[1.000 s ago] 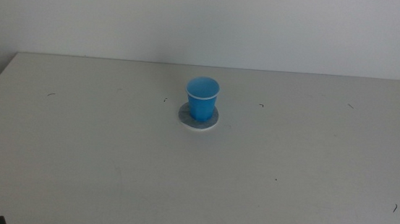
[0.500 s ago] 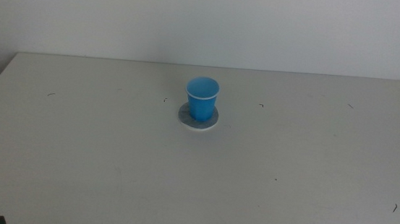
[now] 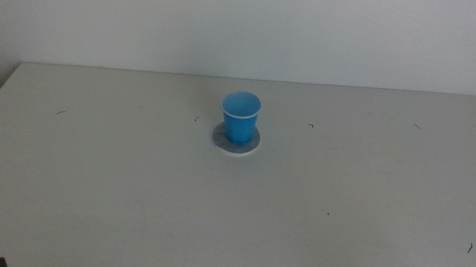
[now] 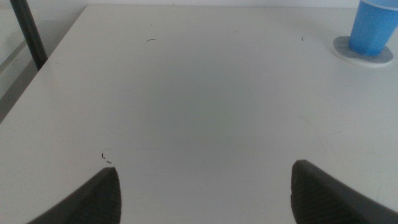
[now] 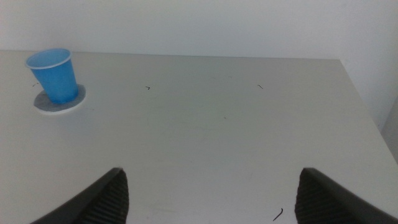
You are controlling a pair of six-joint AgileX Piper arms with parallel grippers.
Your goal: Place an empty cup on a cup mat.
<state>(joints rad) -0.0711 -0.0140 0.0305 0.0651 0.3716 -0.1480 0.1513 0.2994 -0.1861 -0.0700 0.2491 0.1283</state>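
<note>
Middle view: the cup [image 3: 240, 116] stands upright on the mat [image 3: 237, 142], at 12 o'clock from the table's [image 3: 86, 189] middle. Only the dark tips of the grippers show, at the bottom left corner and the right edge.

Left wrist view: your left gripper [image 4: 205, 186] is spread wide, empty, well apart from the cup.

Right wrist view: your right gripper [image 5: 211, 190] is spread too, empty. The job looks done, so keep both back and don't bump it.
</note>
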